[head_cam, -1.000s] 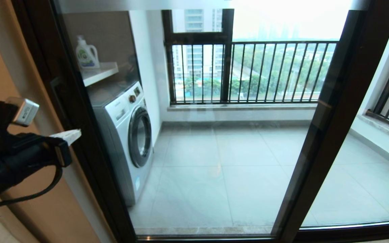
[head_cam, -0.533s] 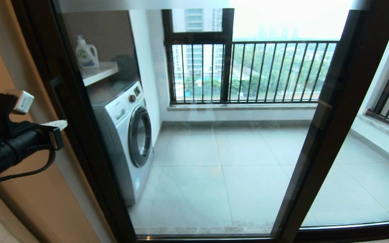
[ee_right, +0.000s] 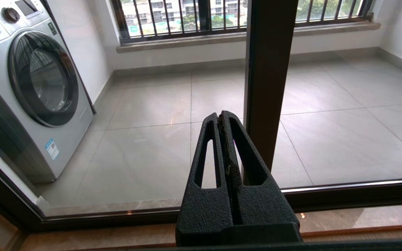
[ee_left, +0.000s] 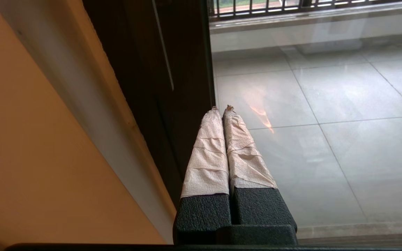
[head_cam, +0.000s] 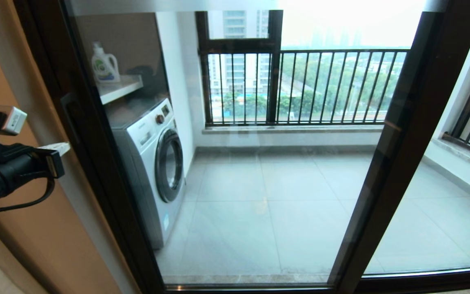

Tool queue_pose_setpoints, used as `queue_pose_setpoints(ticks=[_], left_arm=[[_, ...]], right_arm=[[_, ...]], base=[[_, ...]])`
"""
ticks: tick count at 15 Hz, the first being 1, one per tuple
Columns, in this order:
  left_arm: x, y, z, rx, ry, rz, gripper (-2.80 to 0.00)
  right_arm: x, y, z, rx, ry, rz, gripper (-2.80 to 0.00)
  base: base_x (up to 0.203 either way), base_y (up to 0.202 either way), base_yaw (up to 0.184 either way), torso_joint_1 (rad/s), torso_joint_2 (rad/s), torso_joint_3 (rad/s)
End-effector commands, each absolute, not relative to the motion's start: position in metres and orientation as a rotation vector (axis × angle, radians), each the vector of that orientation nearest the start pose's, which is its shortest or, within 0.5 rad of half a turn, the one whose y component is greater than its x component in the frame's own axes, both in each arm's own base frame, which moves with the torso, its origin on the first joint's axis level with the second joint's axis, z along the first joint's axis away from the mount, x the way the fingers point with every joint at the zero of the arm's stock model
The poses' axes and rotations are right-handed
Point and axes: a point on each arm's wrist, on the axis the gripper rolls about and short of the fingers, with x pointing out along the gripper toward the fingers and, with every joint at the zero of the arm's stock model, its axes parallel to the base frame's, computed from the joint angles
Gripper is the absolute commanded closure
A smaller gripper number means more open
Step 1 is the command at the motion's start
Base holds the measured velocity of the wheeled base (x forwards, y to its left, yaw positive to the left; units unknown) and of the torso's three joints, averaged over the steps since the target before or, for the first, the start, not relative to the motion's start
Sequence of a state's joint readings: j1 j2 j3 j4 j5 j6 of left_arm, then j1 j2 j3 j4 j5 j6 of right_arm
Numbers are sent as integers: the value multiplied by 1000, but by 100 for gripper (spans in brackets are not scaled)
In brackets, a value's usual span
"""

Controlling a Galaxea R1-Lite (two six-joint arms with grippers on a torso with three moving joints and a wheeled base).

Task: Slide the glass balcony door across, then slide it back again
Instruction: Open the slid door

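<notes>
The glass balcony door fills the head view, a clear panel in a dark frame. Its left stile stands against the wall, and a dark bar handle runs along it. My left gripper hovers left of that stile, a short way off it, with its tape-wrapped fingers shut on nothing. In the left wrist view the gripper points along the dark frame, without touching it. My right gripper is shut and empty, low before the glass beside a dark upright stile. It is out of the head view.
Behind the glass stand a washing machine, a detergent bottle on a shelf, and the black-barred railing window. An orange-tan wall bounds the left. The door's bottom track runs along the floor.
My left gripper has drawn back to the left, away from the door's left stile and handle. The door itself has not moved.
</notes>
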State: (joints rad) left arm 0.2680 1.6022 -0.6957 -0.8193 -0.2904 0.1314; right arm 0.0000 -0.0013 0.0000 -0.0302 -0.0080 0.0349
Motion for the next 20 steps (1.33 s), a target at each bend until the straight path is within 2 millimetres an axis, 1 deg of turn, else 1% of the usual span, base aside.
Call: queue_pose_setpoints(ticks=[1, 2, 3, 5, 9, 13, 15, 17, 19, 20], left_arm=[[280, 72, 191, 111, 105, -23, 0], [285, 77, 189, 117, 110, -12, 0], [290, 82, 192, 122, 98, -1, 0], [292, 90, 195, 127, 88, 23, 0], [299, 103, 191, 127, 98, 53, 0], [315, 109, 190, 129, 83, 53, 0], [328, 113, 188, 132, 74, 54, 0], [337, 116, 182, 129, 82, 52, 0], [346, 119, 170, 125, 94, 53, 0], [351, 121, 169, 129, 81, 56, 0]], right_arm=[[-22, 0, 76, 35, -20, -7, 0], [-22, 0, 76, 35, -20, -7, 0], [-22, 0, 76, 35, -20, -7, 0], [-22, 0, 76, 35, -20, -7, 0], [-22, 0, 75, 35, -19, -7, 0], [-22, 0, 76, 35, -20, -7, 0], [-22, 0, 75, 35, -19, -7, 0], [-22, 0, 76, 35, -20, -7, 0], [-22, 0, 75, 35, -19, -7, 0], [-22, 0, 75, 35, -19, -7, 0]], base=[[0, 0, 0, 0, 0, 0], [0, 0, 0, 0, 0, 0], [0, 0, 0, 0, 0, 0], [0, 0, 0, 0, 0, 0], [0, 0, 0, 0, 0, 0], [0, 0, 0, 0, 0, 0], [0, 0, 0, 0, 0, 0], [0, 0, 0, 0, 0, 0], [0, 0, 0, 0, 0, 0], [0, 0, 0, 0, 0, 0]])
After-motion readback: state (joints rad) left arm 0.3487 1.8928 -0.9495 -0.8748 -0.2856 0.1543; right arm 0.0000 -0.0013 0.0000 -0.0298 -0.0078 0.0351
